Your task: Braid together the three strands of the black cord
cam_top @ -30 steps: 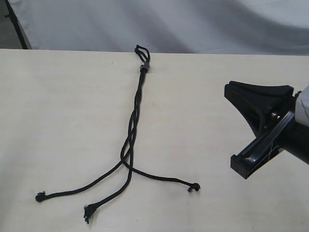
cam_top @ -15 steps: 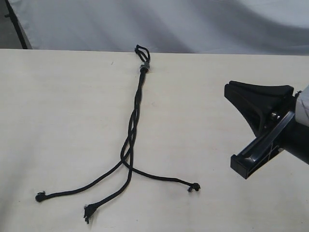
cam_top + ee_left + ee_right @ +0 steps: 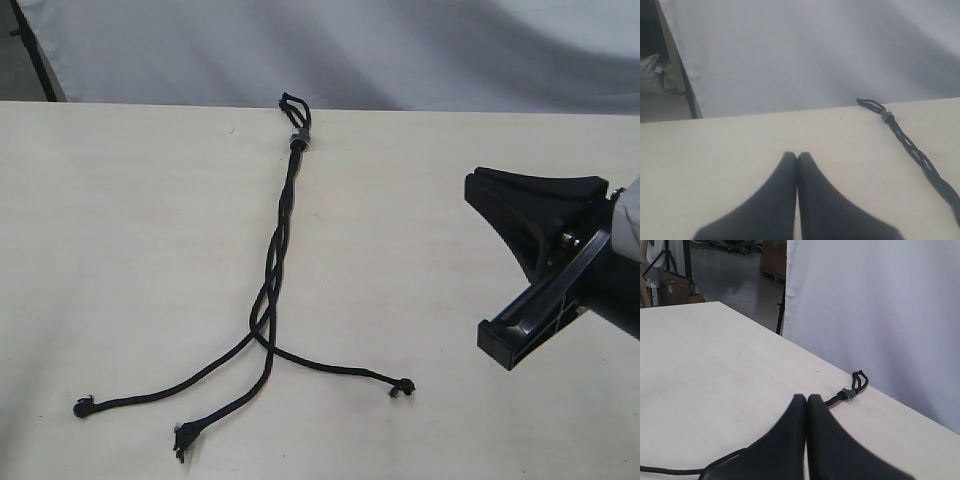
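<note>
A pale table (image 3: pixel 120 250) is filling most of the exterior view, with a white backdrop (image 3: pixel 400 50) hanging behind its far edge. The right pincer (image 3: pixel 806 399) is showing at the right edge of the exterior view, and in its own wrist view its two black fingers are pressing flat together with nothing between them. The left pincer (image 3: pixel 796 156) is not appearing in the exterior view; its wrist view is showing its fingers likewise meeting tip to tip and gripping nothing. The black cord (image 3: pixel 278 240) is lying on the table near the middle of the exterior view, running from the far edge towards the near side, well apart from the right pincer and to the left of it. Its upper stretch is lying twisted together, and lower down the three strands (image 3: pixel 265 370) are splaying apart, one going left, one going towards the near edge and one reaching right towards the right pincer without touching it. In the left wrist view the twisted stretch is lying off to one side of the closed fingers, clear of them. A small grey band (image 3: pixel 299 139) is binding the cord near the far edge, a short loop (image 3: pixel 293 104) is sitting just beyond it, and each strand is ending in a small knotted tip (image 3: pixel 403 387).
</note>
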Available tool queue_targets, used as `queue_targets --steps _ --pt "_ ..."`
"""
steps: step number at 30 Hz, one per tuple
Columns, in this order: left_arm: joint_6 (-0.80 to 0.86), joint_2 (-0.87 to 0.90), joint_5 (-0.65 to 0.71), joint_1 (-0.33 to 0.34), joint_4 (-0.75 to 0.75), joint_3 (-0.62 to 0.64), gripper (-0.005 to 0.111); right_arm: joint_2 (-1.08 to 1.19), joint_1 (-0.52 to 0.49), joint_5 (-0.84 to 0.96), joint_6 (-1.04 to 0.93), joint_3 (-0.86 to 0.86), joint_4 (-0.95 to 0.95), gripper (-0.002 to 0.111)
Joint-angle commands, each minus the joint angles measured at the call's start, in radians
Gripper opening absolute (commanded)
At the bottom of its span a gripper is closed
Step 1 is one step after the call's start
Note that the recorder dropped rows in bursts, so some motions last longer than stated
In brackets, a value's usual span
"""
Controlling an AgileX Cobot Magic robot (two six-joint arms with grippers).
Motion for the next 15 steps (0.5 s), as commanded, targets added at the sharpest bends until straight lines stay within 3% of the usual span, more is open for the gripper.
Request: queue_targets --steps 1,15 --pt "0.000 -0.004 0.017 0.003 -0.013 0.004 0.000 -0.007 -0.008 -0.007 0.004 0.004 -0.008 0.000" --pt "-0.023 -0.004 0.068 0.003 -0.016 0.004 0.000 -0.007 -0.008 -0.007 0.004 0.004 -0.008 0.000"
